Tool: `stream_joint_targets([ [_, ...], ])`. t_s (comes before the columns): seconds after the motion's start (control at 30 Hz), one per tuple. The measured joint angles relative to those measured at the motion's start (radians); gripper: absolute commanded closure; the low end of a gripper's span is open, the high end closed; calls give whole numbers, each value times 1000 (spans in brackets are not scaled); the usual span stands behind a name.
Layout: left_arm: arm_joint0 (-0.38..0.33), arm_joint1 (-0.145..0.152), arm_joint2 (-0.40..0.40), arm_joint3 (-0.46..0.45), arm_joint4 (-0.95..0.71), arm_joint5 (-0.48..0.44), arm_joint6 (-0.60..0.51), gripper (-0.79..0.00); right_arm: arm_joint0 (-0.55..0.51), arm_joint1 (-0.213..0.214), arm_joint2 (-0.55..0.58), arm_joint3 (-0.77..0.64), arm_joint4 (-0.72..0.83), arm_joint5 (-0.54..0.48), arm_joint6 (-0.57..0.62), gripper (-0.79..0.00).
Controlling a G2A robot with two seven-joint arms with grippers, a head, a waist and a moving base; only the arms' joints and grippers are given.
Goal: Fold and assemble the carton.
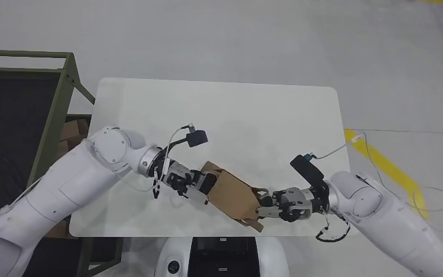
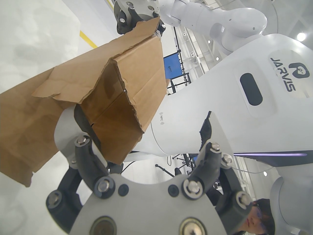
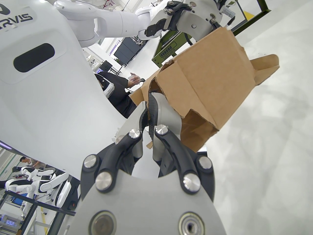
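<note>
Two hands met at the carton [image 1: 232, 195] in the top view, over the bench [image 1: 228, 118] near the edge closest to the robot. I could not tell if the carton touched the bench. The left hand [image 1: 185, 181] was at one end and the right hand [image 1: 271, 206] at the other. The long axis ran slantwise across the bench from one hand to the other, with one end pointing at each.

From the left wrist, the left hand [image 2: 144, 123] was open, its jaws wide apart. One finger [image 2: 84, 133] lay against the carton wall and the other was free. The near mouth of the carton [image 2: 137, 74] gaped, half squared, with loose, ragged flaps. The far end pointed at the right hand [image 2: 146, 23].

From the right wrist, the right hand [image 3: 149, 110] was closed and pinched a flap at its end of the carton [image 3: 207, 79].

I judged the step to be opening the flat sleeve into a square tube, with the end flaps not yet folded. The next move probably calls for the left hand to press its flaps inward against the right hand's firm grip, or the tube may collapse flat.
</note>
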Motion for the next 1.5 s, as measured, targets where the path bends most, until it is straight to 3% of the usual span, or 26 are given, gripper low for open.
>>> stream_joint_targets([
  [0.5,-15,-34,35,34,-94,-50,50,-785,8,-3,-8,1,-11,0,0,0],
  [1.5,39,-126,-49,51,-125,94,-95,-760,20,-3,-24,1,-19,0,0,0],
])
